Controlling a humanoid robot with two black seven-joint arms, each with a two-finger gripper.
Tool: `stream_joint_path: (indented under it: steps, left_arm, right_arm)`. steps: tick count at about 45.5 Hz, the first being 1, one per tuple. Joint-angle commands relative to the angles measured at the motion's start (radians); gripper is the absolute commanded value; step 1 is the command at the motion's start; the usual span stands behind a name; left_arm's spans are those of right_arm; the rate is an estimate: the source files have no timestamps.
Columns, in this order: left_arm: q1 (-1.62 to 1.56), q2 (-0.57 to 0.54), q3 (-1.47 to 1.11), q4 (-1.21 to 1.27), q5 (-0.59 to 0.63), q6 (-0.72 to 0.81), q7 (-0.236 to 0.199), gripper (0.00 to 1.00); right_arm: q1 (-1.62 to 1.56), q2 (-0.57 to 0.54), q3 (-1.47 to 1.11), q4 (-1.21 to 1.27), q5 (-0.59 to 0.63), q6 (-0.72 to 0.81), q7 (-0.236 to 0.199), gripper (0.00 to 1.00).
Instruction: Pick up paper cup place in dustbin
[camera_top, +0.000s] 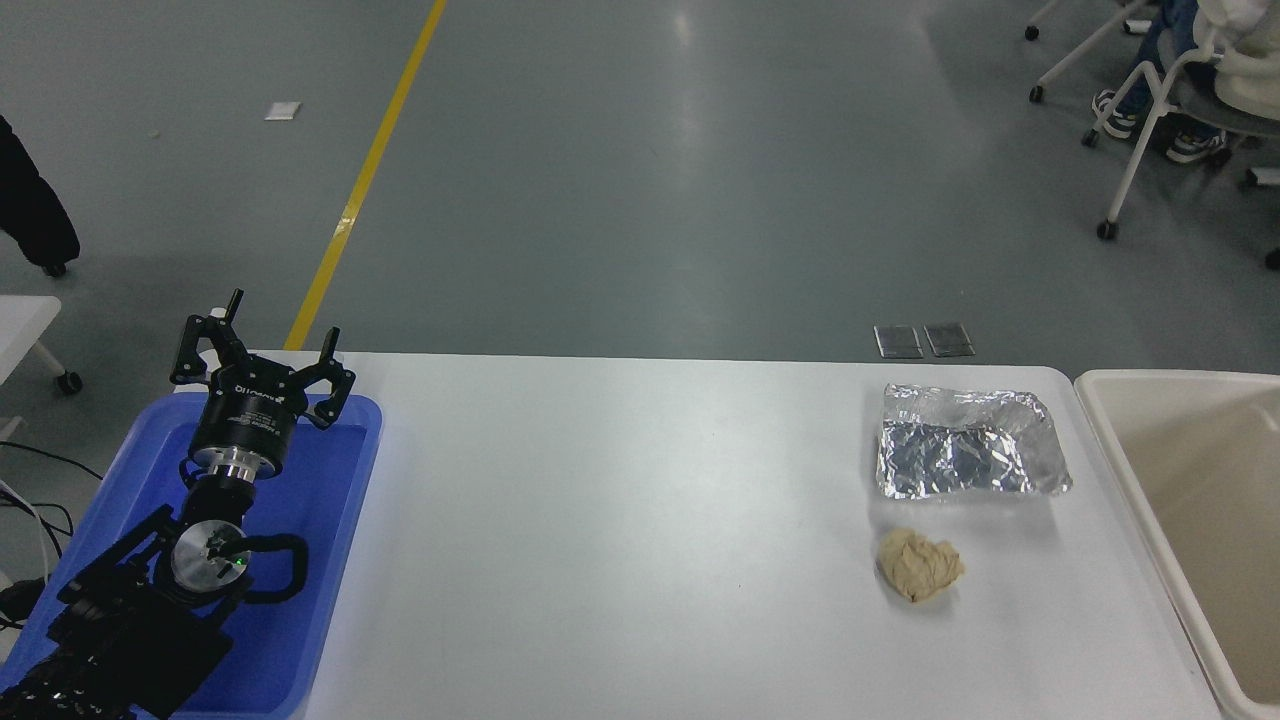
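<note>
The paper cup is not in the picture at all. The right arm and its claw are out of the picture too, so I cannot tell if that claw is apart, together, or clamped on the cup.

The dustbin (1105, 420) sits at the right end of the white tabletop (620, 540). Only part of it shows, and that part looks bare inside. No cup can be seen in it.

Just left of the dustbin lies a silver foil tray (968, 443). A crumpled tan paper ball (920, 565) lies near the foil tray, on the side closer to the robot. Far from the dustbin, at the other end of the tabletop, is a blue tray (330, 560). The left claw (262, 360) hangs over the far edge of the blue tray with its fingers spread apart, holding nothing.

What could go wrong? If the cup is up high off to the side, it may be let go too early and miss the dustbin. It is light, so it could hit the thick rim, bounce and roll onto the floor. A cup is soft too, so a hard squeeze could crush it. I think the drop is not done yet, but I cannot be sure.
</note>
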Motion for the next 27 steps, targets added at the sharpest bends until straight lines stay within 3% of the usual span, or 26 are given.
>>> stream_joint_path:
  steps: [1,26,27]
  left_arm:
    - [0.001,0.000,0.000,0.000,-0.001,0.000,0.001,1.00]
    - [0.001,0.000,0.000,0.000,0.001,0.001,0.000,1.00]
    - [0.001,0.000,0.000,0.000,0.001,0.000,0.001,1.00]
  right_arm:
    - [-0.184,0.070,0.111,-0.060,0.011,-0.086,-0.022,0.00]
    - [-0.262,0.131,0.145,-0.063,0.025,-0.139,-0.022,0.00]
    - [-0.262,0.131,0.145,-0.063,0.025,-0.141,-0.022,0.06]
